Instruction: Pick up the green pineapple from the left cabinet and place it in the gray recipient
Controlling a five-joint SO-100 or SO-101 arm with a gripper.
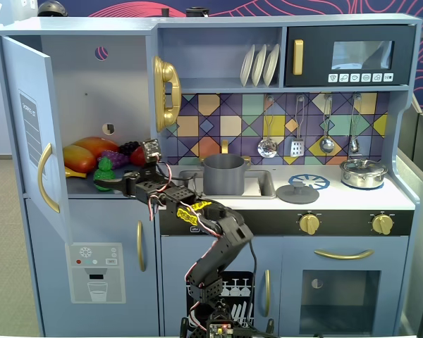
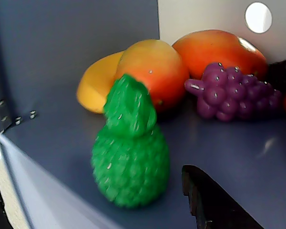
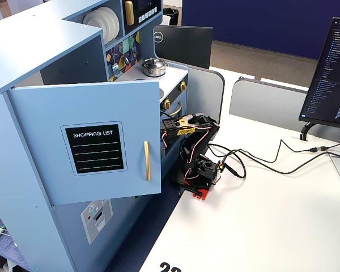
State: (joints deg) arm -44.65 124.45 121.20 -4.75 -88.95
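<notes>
The green pineapple (image 2: 131, 152) stands upright near the front edge of the shelf in the left cabinet (image 1: 84, 84), whose door (image 1: 28, 127) hangs open. In a fixed view it shows small on the shelf (image 1: 104, 167). My gripper (image 2: 90, 176) is open, reaching into the cabinet at shelf height (image 1: 102, 183). One black finger (image 2: 214, 202) is just right of the pineapple; the other sits at the far left edge. Neither touches the fruit. The gray recipient (image 1: 223, 174) stands in the sink, right of the cabinet. In the other fixed view the door (image 3: 90, 147) hides the gripper and the pineapple.
Behind the pineapple lie orange fruits (image 2: 155, 67), a yellow fruit (image 2: 93, 83) and a purple grape bunch (image 2: 233, 90). A gold phone (image 1: 166, 91) hangs on the cabinet's right wall. A gray lid (image 1: 297, 192) and a shiny silver pot (image 1: 364, 172) sit on the counter.
</notes>
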